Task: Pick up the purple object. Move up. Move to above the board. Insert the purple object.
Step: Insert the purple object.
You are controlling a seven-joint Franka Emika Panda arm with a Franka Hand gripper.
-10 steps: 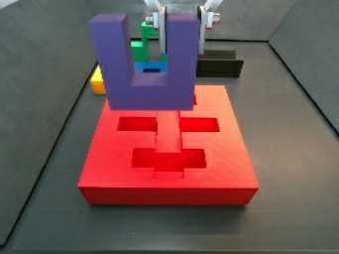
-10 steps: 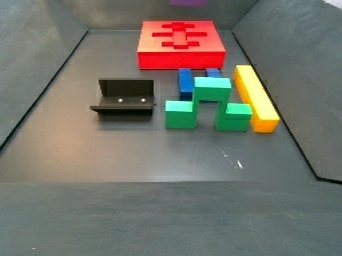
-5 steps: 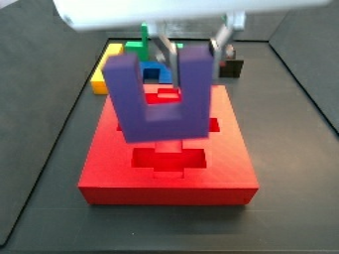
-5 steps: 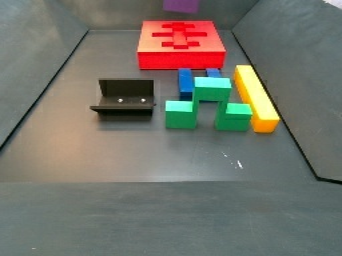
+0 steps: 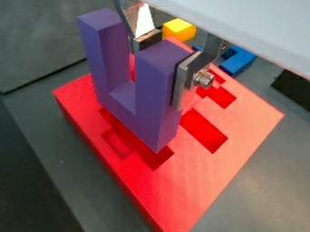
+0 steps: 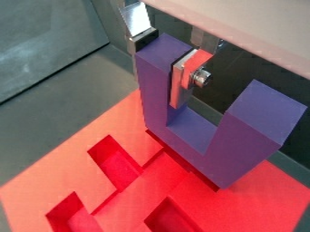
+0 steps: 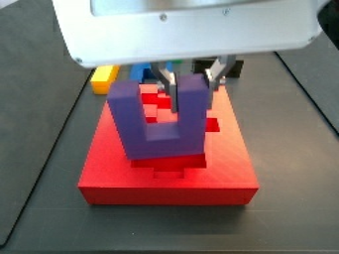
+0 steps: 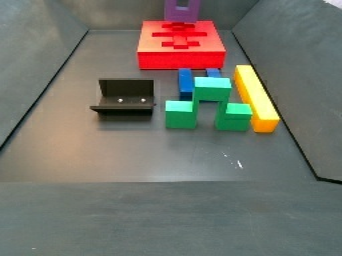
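Note:
My gripper (image 7: 192, 79) is shut on the purple object (image 7: 159, 124), a U-shaped block held arms up, clamped on one arm. Both wrist views show the silver fingers (image 5: 189, 76) (image 6: 184, 74) pressed on that arm of the purple object (image 5: 136, 86) (image 6: 200, 113). It hangs low over the end of the red board (image 7: 166, 179) farthest from the other blocks, above its darker recessed slots (image 5: 200, 127) (image 6: 115, 168). I cannot tell whether its base touches the board. In a side view the purple object (image 8: 181, 9) shows at the top edge, over the board (image 8: 183, 42).
The dark fixture (image 8: 123, 98) stands on the floor left of a cluster: a blue block (image 8: 186, 80), green blocks (image 8: 210, 88) (image 8: 179, 113) (image 8: 235, 115) and a long yellow bar (image 8: 254, 97). Dark bin walls surround the floor.
My gripper has moved over the board and come down with the purple object, which now sits much lower over the slots. The other blocks have not moved.

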